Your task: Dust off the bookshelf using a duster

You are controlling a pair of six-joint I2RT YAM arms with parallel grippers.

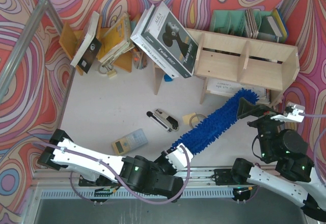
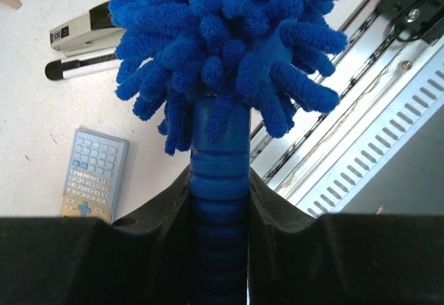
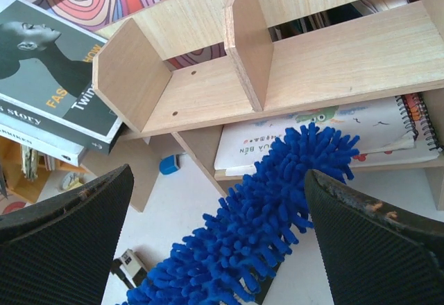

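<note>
The bookshelf stands at the back right; the right wrist view shows its divider and boards. The blue fluffy duster lies slantwise from the near middle up to the shelf's lower level, its tip over a flat picture book. My left gripper is shut on the duster's ribbed dark blue handle, with the brush head just ahead. My right gripper is open over the duster's far end, its fingers apart on either side and holding nothing.
A stapler, a calculator and a tape roll lie on the white table. Large books lean on the shelf's left end. An orange-brown rack stands back left, a mint-green file holder behind the shelf.
</note>
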